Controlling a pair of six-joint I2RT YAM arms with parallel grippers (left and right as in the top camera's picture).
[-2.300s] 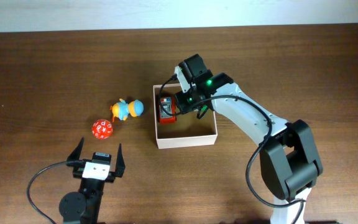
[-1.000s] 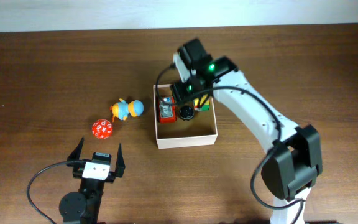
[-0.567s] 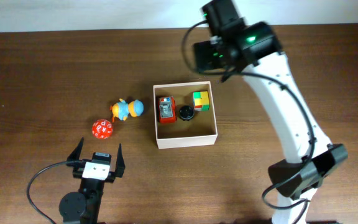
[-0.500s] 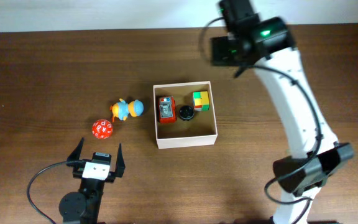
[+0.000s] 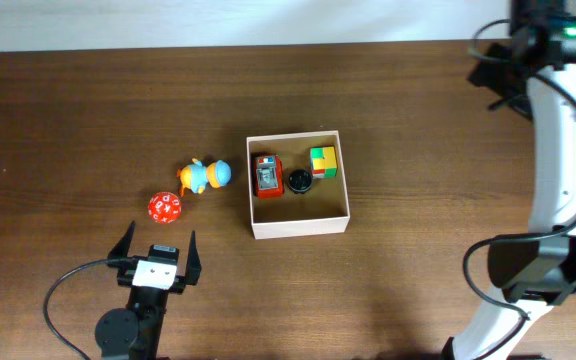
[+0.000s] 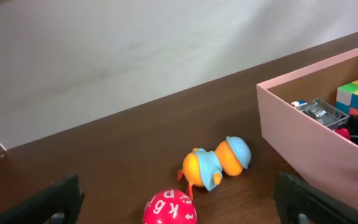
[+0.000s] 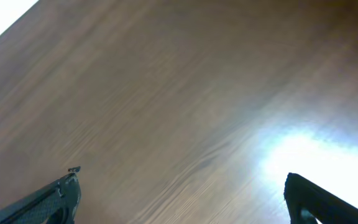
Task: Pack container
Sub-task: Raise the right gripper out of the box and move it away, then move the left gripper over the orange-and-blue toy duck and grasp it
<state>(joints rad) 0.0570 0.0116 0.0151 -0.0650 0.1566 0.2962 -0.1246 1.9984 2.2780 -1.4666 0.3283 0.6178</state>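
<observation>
Toys lay both inside and outside the container [image 5: 299, 228], which sat upright and open-topped near the middle of the desk [image 5: 78, 100]. It was white-walled outside and tan within. Along its far side three things stood in a row: a red toy [image 5: 268, 175] by the left wall, a black round piece [image 5: 299, 181] just beside it, and a coloured cube [image 5: 323, 161] next along, toward the far right corner. The near half of the box floor was bare cardboard.

To the left of the box, on the wood, an orange and blue figure [image 5: 204, 175] lay near the wall but apart from it. A red die [image 5: 165, 207] with white marks lay a little nearer the camera's lower edge.

The left arm [image 5: 153, 278] was low at the near edge of the desk, facing the die and the figure. The left jaws were spread wide with nothing between them, and its fingers [image 6: 55, 199] showed only at the lower corners of the wrist view.

The right arm [image 5: 560, 150] reached up along the far right side, well apart from the box. The right jaws were likewise wide open and empty, with only bare wood and a bright glare beneath them in the wrist view.
</observation>
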